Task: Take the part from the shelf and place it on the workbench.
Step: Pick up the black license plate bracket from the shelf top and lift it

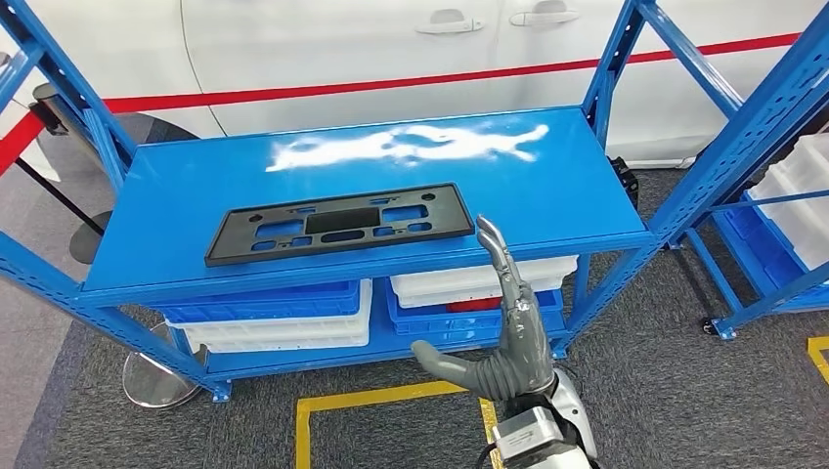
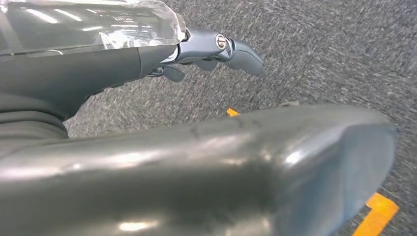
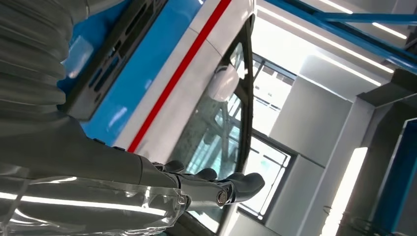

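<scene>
Bright, even overhead light throws a white glare patch on the blue shelf top (image 1: 391, 186) just behind the black part (image 1: 337, 225), while the left wrist view's thumb (image 2: 221, 172) is blurred close-up and ceiling strip lights (image 3: 344, 187) overexpose in the right wrist view.

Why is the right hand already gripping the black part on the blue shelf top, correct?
Not correct. The head view shows the right hand open and raised in front of the shelf, holding nothing. The black part lies flat on the shelf top, untouched.
</scene>
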